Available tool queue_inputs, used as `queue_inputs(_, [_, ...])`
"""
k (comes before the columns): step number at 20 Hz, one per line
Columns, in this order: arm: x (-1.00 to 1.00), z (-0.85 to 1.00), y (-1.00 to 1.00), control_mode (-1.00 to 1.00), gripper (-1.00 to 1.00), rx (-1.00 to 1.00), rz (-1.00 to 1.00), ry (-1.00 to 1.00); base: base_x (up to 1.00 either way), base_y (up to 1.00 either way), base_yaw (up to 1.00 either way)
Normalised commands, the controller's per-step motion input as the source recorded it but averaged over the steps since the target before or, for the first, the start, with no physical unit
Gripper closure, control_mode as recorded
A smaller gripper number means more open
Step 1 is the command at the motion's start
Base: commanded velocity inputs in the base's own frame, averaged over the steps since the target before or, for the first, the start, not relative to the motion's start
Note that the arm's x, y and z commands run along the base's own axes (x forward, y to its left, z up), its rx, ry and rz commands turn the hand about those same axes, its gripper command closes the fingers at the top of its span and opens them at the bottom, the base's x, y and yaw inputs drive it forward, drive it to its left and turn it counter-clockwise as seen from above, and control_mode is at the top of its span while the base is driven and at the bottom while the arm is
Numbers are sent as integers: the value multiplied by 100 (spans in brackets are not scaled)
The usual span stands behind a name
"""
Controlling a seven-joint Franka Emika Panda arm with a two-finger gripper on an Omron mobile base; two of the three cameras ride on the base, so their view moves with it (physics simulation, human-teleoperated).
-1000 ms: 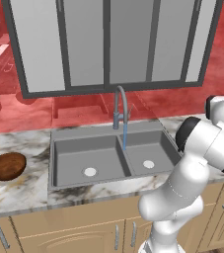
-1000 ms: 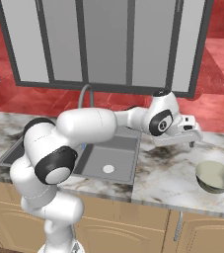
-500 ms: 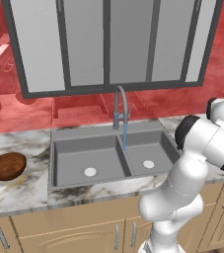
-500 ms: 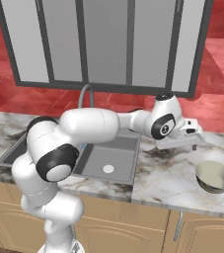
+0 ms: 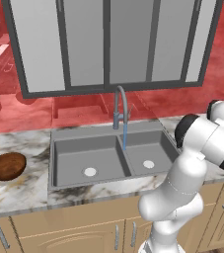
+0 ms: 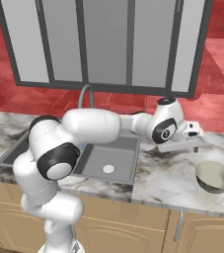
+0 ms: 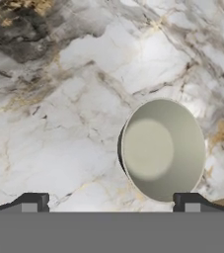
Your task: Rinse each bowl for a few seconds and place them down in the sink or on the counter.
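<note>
The pale greenish-beige bowl (image 6: 215, 176) stands upright on the counter (image 6: 168, 178) to the right of the sink (image 6: 118, 153). My gripper (image 6: 196, 145) hovers above the marble just left of it, open, holding nothing. Looking down from the hand, the bowl (image 7: 163, 149) lies ahead and right of centre, with my gripper (image 7: 111, 201) wide apart and its fingertips (image 7: 34, 201) clear of the rim. The dark reddish-brown bowl (image 5: 6, 166) rests on the counter (image 5: 19, 192) left of the sink (image 5: 74, 148).
The curved faucet (image 5: 122, 106) rises behind the divider of the two basins, with a thin blue stream (image 5: 125, 136) falling from it. A red backsplash and a window stand behind. The counter's front edge runs close to the pale bowl.
My hand has sunk slightly toward the counter beside the pale bowl. Both bowls lie where they were.
</note>
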Motion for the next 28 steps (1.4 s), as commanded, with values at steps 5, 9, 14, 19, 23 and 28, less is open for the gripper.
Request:
queue_inputs(5, [0,-8,-12,-100,-100,0,3,-1,0,0,0])
queue_inputs(9, [0,-9,-10,-100,-100,0,2,-2,0,0,0])
queue_inputs(14, [0,-10,-9,-100,-100,0,2,-1,0,0,0])
queue_inputs(19, [0,-9,-9,-100,-100,0,1,0,0,0,0])
queue_inputs(23, [0,-9,-7,-100,-100,0,1,0,0,0,0])
queue_inputs(28, [0,-10,-8,-100,-100,0,2,-1,0,0,0])
